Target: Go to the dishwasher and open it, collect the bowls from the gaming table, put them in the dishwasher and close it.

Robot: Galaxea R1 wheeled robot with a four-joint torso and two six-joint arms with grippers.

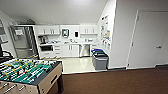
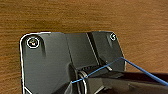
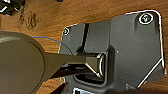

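The dishwasher (image 1: 85, 50) is a stainless-steel front under the white counter of the kitchenette at the far end of the room, with its door closed. It is several metres ahead of me, beyond a strip of pale tiled floor (image 1: 75, 64). The bowls are out of view, but the gaming table is at the near left. In both wrist views the robot's dark plate (image 2: 50, 65) (image 3: 130, 50) hangs over a brown wood-grain surface, and a thin blue cable (image 2: 140, 68) crosses the left wrist view.
A table-football table (image 1: 27, 71) with a green field and rods stands at the near left. Grey bins with blue and green lids (image 1: 100, 60) line the right wall before the kitchenette. A steel fridge (image 1: 23, 42) is far left, and a closed white door (image 1: 150, 37) is on the right. Brown floor (image 1: 112, 81) lies ahead.
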